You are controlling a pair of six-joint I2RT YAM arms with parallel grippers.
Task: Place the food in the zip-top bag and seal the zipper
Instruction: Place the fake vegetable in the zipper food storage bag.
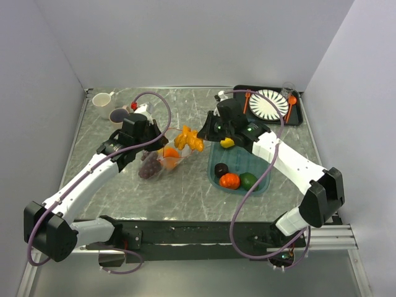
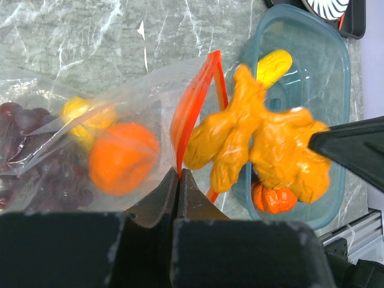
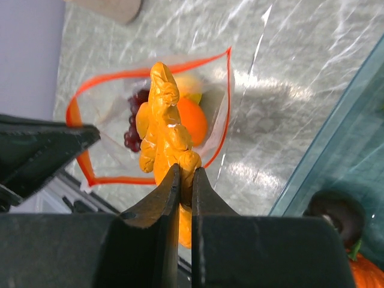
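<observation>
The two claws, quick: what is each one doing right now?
Left gripper: closed, pinching the zip-top bag by its mouth edge.
Right gripper: closed, holding the orange ginger-shaped toy.

Blocked straight above the bag mouth by the knobbly orange food (image 3: 162, 129), pinched in the right claw (image 3: 186, 171) and hanging over the opening framed by the zipper (image 2: 193, 99). Closed off on one side by the left claw (image 2: 179, 174), clamped on the edge of the zip-top bag (image 2: 54, 102). Crowded inside by grapes (image 2: 18, 117), an orange fruit (image 2: 123, 157) and a yellow piece (image 2: 84, 114), with room only near the mouth. Hemmed on the right by the teal tray (image 1: 260, 179), near the bag, with a narrow gap of desk (image 1: 185, 198) between. Open along the near edge between the two arms. Open again at the back middle, between the mugs (image 1: 103, 99) and the black tray (image 1: 239, 93).
</observation>
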